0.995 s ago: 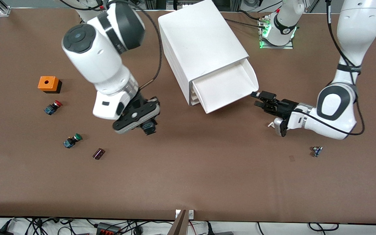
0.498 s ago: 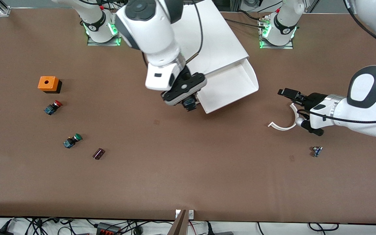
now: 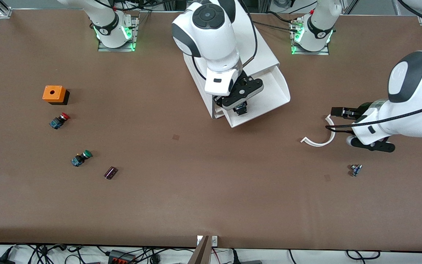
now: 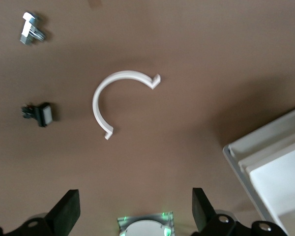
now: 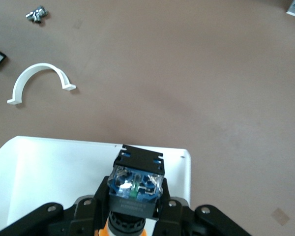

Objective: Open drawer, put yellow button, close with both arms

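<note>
Yellow button (image 5: 135,184) pinched in right gripper (image 3: 241,107), blue base outward, held over the open drawer (image 3: 269,96). Orange cap edge visible only in right wrist view, below the black neck; front view shows merely a blue-black block between the fingers. Drawer pulled out of the white cabinet (image 3: 229,47), interior bare white where visible.

Left gripper (image 3: 346,113) over the tabletop (image 3: 211,190) toward the left arm's end, just beside a white curved clip (image 3: 319,137); fingers (image 4: 66,216) spread wide, nothing between them, confirmed in left wrist view only. Same view shows clip, a small black part (image 4: 39,114) and a metal fitting (image 4: 30,28); front view resolves one small part (image 3: 356,169) there.

Toward the right arm's end: orange box (image 3: 54,94), red-capped switch (image 3: 59,120), green-capped switch (image 3: 81,158), dark component (image 3: 110,172), well apart from the cabinet.
</note>
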